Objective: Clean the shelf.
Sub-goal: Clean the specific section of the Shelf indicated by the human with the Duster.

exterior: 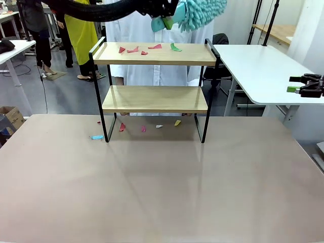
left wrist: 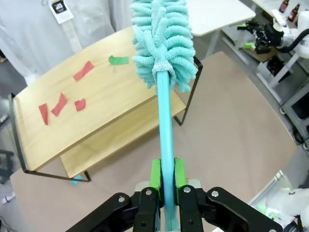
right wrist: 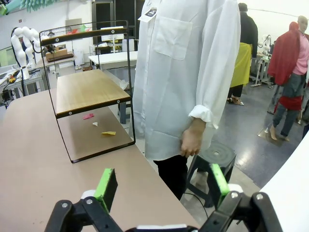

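Pinching the teal duster above the shelf is your left pincer; your right pincer stands spread.

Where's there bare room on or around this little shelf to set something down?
Free: the lower wooden board of the small black-framed two-tier shelf; the large beige tabletop in front of its legs. Crowded: the top board, strewn with red and green paper scraps, fluffy teal duster hovering above; more scraps lie beneath the shelf.

Grey floor, a white table at right — cardboard box left.
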Controlling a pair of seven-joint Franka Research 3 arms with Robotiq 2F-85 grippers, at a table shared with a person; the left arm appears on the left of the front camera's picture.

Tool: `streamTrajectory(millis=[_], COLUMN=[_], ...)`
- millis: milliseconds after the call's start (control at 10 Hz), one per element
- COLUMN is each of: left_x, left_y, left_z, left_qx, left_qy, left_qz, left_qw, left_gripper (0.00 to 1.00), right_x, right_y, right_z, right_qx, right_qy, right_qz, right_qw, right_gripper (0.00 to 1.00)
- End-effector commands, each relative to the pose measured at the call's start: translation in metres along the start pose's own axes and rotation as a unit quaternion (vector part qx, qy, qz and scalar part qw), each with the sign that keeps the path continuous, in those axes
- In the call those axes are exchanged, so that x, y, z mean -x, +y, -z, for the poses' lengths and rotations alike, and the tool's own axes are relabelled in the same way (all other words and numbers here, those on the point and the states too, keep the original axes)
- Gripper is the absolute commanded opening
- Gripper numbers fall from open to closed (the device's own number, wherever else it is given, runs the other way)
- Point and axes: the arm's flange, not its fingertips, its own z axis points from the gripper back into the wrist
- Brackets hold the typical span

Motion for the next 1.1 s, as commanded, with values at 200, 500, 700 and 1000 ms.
streamTrajectory(millis=[200, 500, 700, 1000], left_x=[0.001, -0.022, -0.025, -0.023], left_y=[0.000, -0.065, -0.081, -0.083], left_z=[-0.012, 0.024, 0.047, 0.071], left_qx=[0.001, -0.071, -0.090, -0.087], left_qy=[-0.006, -0.002, 0.003, 0.007], left_qz=[0.001, -0.098, -0.143, -0.189], left_qw=[1.000, 0.993, 0.986, 0.978], left_gripper=[0.13, 0.13, 0.13, 0.13], right_x=[-0.004, -0.004, -0.004, -0.004], right_y=[0.000, 0.000, 0.000, 0.000], right_z=[0.002, 0.002, 0.002, 0.002], right_qx=[0.001, 0.001, 0.001, 0.001], right_qy=[0.001, 0.001, 0.001, 0.001], right_qz=[-0.004, -0.004, -0.004, -0.004], right_qw=[1.000, 1.000, 1.000, 1.000], right_gripper=[1.00, 1.00, 1.00, 1.00])
